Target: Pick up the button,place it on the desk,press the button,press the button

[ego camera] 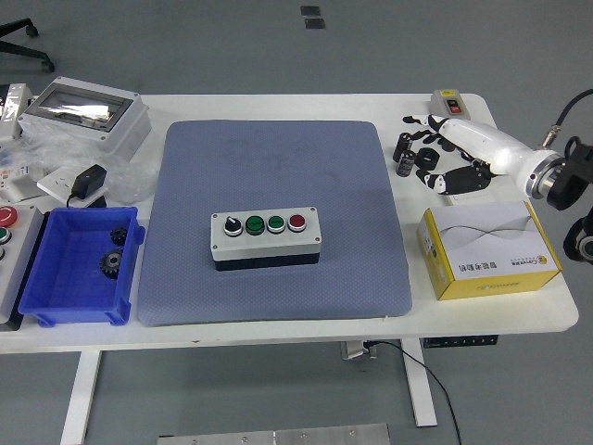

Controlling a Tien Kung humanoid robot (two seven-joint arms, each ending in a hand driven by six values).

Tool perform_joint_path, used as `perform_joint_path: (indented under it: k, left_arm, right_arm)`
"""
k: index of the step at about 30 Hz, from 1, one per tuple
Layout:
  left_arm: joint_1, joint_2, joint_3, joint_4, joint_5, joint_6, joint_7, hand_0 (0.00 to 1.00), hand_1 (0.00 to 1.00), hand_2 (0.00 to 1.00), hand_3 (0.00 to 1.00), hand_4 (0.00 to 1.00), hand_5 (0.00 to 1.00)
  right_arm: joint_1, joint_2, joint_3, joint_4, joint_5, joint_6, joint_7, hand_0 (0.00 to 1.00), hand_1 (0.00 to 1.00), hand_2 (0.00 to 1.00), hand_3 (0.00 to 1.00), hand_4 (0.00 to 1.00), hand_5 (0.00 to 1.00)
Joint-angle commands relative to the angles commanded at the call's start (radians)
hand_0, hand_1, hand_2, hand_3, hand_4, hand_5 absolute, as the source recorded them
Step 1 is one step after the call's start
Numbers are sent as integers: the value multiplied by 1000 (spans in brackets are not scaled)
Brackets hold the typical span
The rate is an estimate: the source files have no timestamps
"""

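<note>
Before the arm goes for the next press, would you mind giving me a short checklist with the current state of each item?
1. Button box sits flat on the blue mat: ok.
2. All four buttons face up and uncovered, red button at the right end: ok.
3. Right robot hand holds nothing, fingers loosely spread: ok.
4. Right robot hand in position over the box: not ok, it hovers off the mat by the small black parts.
5. Path from hand to box free of obstacles: not ok, the small black parts stand in between.
6. Yellow box close under the right arm, clearance: cannot tell.
</note>
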Motion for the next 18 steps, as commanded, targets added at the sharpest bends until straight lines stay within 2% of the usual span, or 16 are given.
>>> perform_joint_path:
  k: [2,3,8,9,14,15,18]
  left_arm:
    - [0,-1,3,-2,1,5,12,491,477,461,690,2,2]
    - [0,-1,4,-2,1,7,14,492,479,464,691,2,2]
    - [-4,4,6,-2,-5,19,13,492,479,464,691,2,2]
    - [-3,5,8,-3,-9,22,13,490,478,474,696,2,2]
    - [6,1,21,-10,-31,34,32,490,478,474,696,2,2]
    - [7,-1,22,-11,-31,34,37,490,478,481,699,2,2]
    - [6,-4,19,-12,-30,34,38,490,478,481,699,2,2]
  right_arm:
    - [3,18,-23,-3,-5,-3,0,419,574,652,957,329,236]
    - [2,24,-28,-5,-7,-5,0,334,496,576,923,301,101]
    - [1,36,-43,-12,-6,-19,2,334,496,576,923,301,101]
    - [7,38,-51,-15,-4,-25,4,257,388,287,866,158,66]
    - [54,70,-107,-33,0,-39,5,257,388,287,866,158,66]
    - [63,79,-119,-36,0,-40,5,196,306,219,840,114,74]
    - [84,106,-151,-42,5,-40,7,196,306,219,840,114,74]
